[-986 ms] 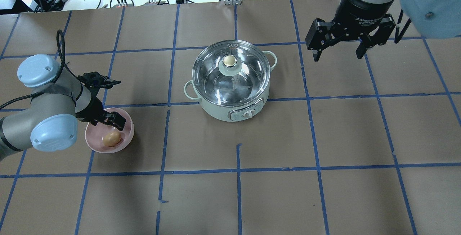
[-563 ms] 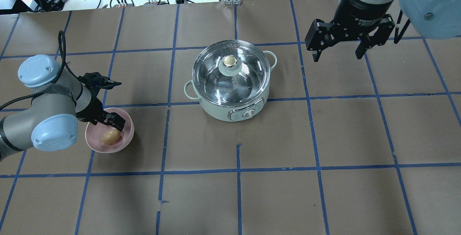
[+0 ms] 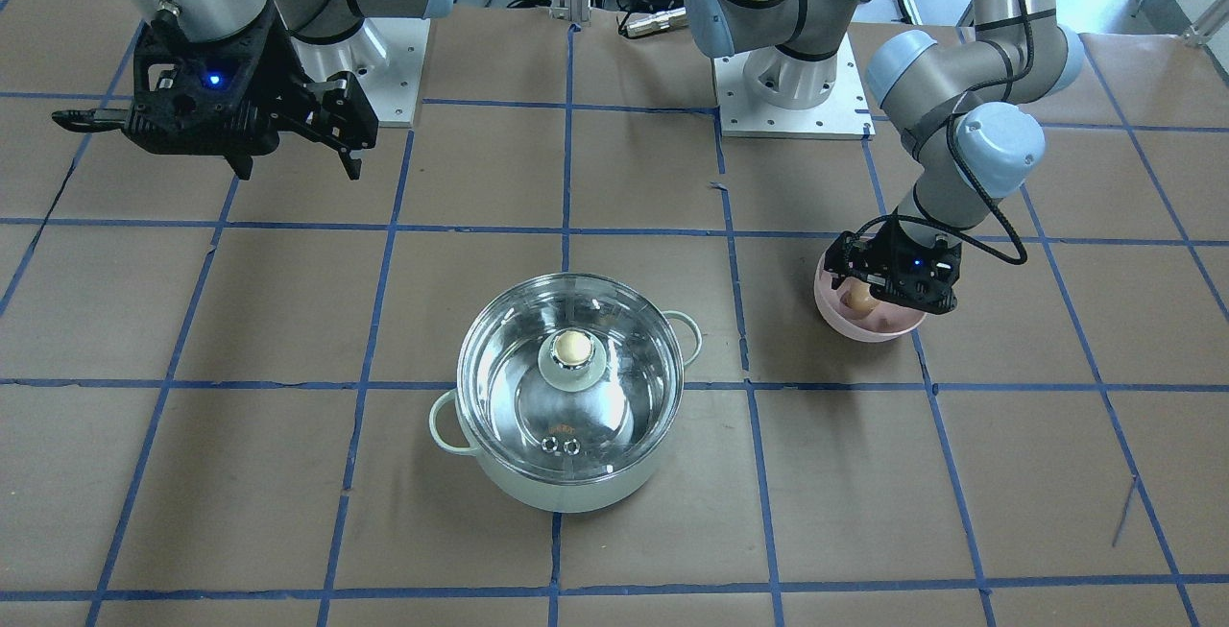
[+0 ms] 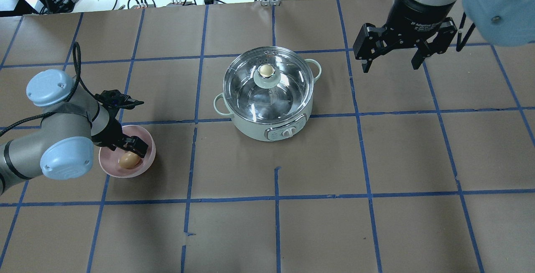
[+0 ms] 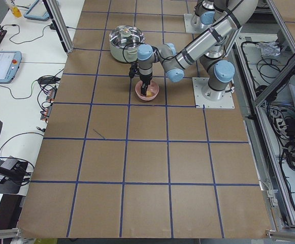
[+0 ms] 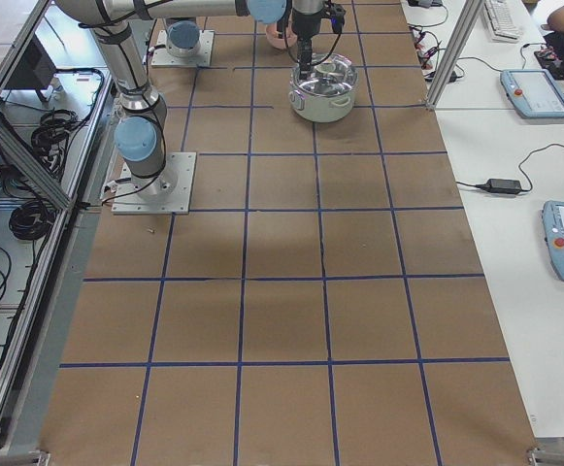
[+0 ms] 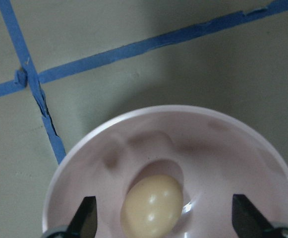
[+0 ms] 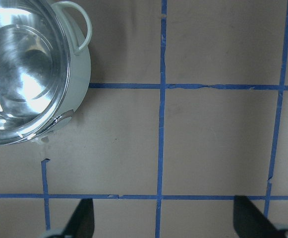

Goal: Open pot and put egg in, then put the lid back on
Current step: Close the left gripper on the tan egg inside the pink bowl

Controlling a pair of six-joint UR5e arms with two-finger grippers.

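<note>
Now: egg in the pink bowl, lid on the pot

We work along the table from the robot's left end. Nearest that end we log the pink bowl (image 4: 121,172), sitting on the brown-papered table (image 4: 376,160). The egg (image 4: 129,160) lies on its side in the bottom of the bowl. The left gripper (image 7: 166,223) is down inside the bowl, pointing straight down, with its fingers spread wide, one on each side of the egg. In the wrist view we see a gap between each tip and the shell, so it grips nothing.

Farther along, near the table's middle and well apart from the bowl, the pot (image 4: 250,128) stands upright with its dial (image 4: 288,131) facing the robot. The lid (image 4: 288,85) rests flat on the pot's rim, closing it. Its cream knob (image 4: 266,70) is upright at the centre and its two vents (image 3: 560,446) are on the operators' side. The steel interior shows through the glass.

Farthest along, on the robot's right and apart from the pot, the right gripper (image 4: 391,62) hangs above the table, pointing down, fingers wide and holding nothing. Its wrist view catches one loop handle (image 8: 79,25) of the pot, and the blue tape (image 8: 159,124) on the paper below.
</note>
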